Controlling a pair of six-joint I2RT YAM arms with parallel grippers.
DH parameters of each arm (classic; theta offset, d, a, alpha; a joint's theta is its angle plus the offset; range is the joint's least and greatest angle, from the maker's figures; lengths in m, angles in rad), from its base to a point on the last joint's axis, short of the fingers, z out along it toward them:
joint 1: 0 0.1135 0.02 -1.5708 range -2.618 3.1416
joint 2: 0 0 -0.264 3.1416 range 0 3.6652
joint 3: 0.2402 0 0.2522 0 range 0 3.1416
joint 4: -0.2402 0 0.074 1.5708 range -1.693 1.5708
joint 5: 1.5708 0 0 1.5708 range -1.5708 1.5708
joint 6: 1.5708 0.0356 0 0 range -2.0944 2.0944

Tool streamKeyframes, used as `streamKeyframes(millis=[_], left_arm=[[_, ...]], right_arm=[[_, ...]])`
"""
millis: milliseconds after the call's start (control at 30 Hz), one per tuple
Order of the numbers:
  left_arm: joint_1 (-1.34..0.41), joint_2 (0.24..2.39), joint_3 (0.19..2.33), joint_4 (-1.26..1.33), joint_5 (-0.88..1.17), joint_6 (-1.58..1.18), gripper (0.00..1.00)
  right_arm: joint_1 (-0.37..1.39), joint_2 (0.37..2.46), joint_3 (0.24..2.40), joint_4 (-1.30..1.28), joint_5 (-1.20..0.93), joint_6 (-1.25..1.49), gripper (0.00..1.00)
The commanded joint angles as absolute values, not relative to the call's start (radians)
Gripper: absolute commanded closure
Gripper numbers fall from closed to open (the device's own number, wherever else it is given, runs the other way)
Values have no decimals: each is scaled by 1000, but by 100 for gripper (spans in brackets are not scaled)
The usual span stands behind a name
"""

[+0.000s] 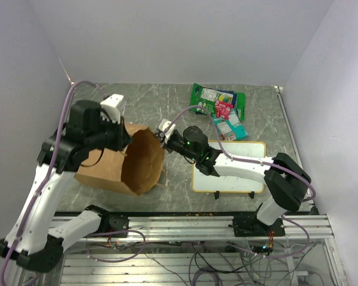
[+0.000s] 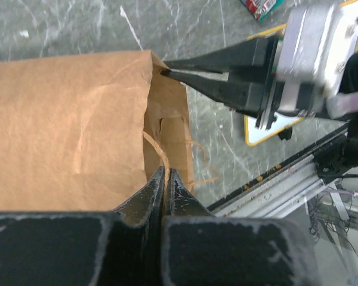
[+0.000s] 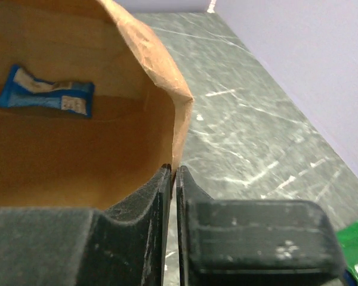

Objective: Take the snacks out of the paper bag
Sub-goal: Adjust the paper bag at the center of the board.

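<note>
The brown paper bag [image 1: 104,170] lies on its side, its mouth open towards the right. My left gripper [image 2: 165,171] is shut on a string handle of the paper bag [image 2: 65,131]. My right gripper [image 3: 173,170] is shut on the opposite rim, also seen as the right gripper [image 1: 163,134] from above. Inside the bag [image 3: 77,155] lies a blue packet [image 3: 45,95]. Out on the table sit a green bag [image 1: 212,98], a pink-red packet [image 1: 224,109] and a teal pouch [image 1: 231,127].
A yellow-framed whiteboard [image 1: 230,173] lies under my right arm, right of the bag. The metal rail [image 1: 191,223] runs along the near table edge. White walls close in the back and both sides.
</note>
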State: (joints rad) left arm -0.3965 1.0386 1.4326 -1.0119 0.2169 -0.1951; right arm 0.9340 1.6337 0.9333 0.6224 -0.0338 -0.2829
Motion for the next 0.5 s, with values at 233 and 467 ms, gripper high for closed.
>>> streamKeyframes(millis=[233, 467], left_arm=[[-399, 787, 1250, -1030, 70, -447, 93], [-399, 787, 1273, -1017, 81, -503, 93]], right_arm=[[1021, 1397, 875, 371, -149, -419, 47], [1060, 1280, 859, 234, -256, -526, 38]])
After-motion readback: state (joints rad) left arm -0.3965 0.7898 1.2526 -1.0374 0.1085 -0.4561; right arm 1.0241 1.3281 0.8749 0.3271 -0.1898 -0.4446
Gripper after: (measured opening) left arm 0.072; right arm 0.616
